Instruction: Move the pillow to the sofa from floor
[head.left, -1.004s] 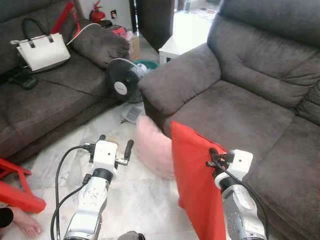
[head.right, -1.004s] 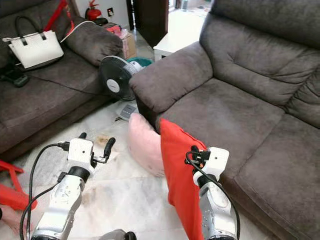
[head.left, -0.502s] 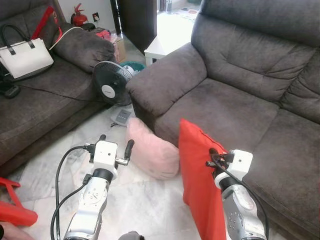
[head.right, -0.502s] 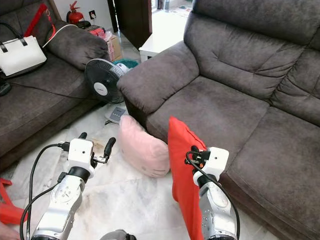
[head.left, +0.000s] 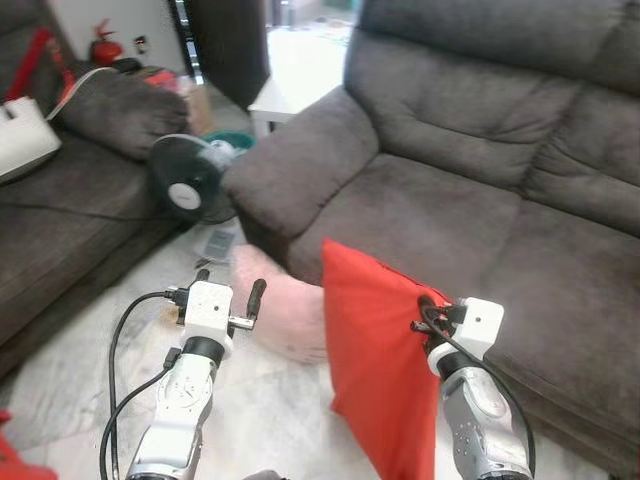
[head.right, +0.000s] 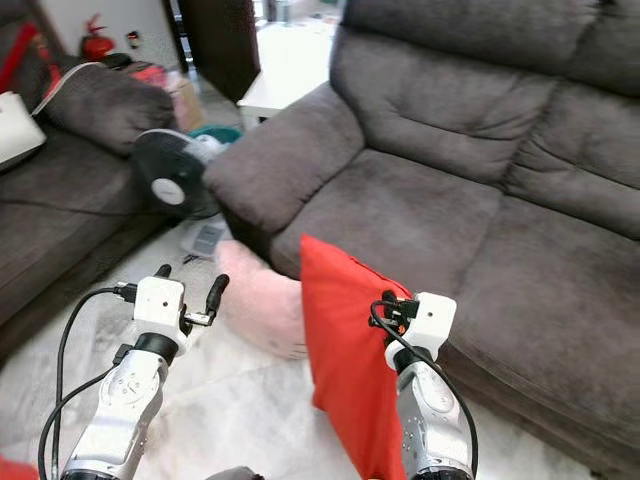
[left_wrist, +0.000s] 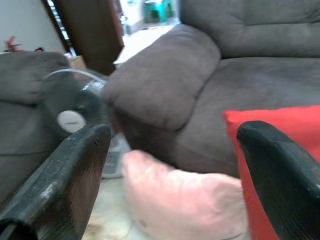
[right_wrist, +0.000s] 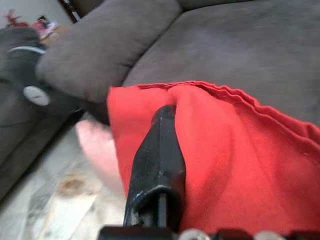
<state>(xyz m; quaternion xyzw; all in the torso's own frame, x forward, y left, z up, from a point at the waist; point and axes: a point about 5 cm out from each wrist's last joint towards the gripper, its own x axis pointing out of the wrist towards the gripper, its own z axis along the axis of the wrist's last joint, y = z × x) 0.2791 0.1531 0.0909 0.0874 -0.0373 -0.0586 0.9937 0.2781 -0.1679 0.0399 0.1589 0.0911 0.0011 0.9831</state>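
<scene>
A red pillow (head.left: 375, 365) hangs upright in front of the dark grey sofa (head.left: 470, 220), held off the floor by my right gripper (head.left: 424, 312), which is shut on its top edge. In the right wrist view one black finger (right_wrist: 157, 160) presses over the red pillow (right_wrist: 240, 165). A pink pillow (head.left: 285, 310) lies on the marble floor against the sofa's front, below the armrest (head.left: 290, 165). My left gripper (head.left: 230, 290) is open, held above the floor just left of the pink pillow (left_wrist: 185, 200); its two fingers (left_wrist: 65, 175) stand wide apart with nothing between them.
A standing fan (head.left: 185, 185) lies on the floor left of the armrest. A second grey sofa (head.left: 70, 210) runs along the left, with a white bag (head.left: 20, 125) on it. A white table (head.left: 290, 85) and a dark doorway stand behind.
The camera has swung to the right, so the sofa seat lies more in front of me. The red pillow stays in my right gripper; both arms hold the same pose.
</scene>
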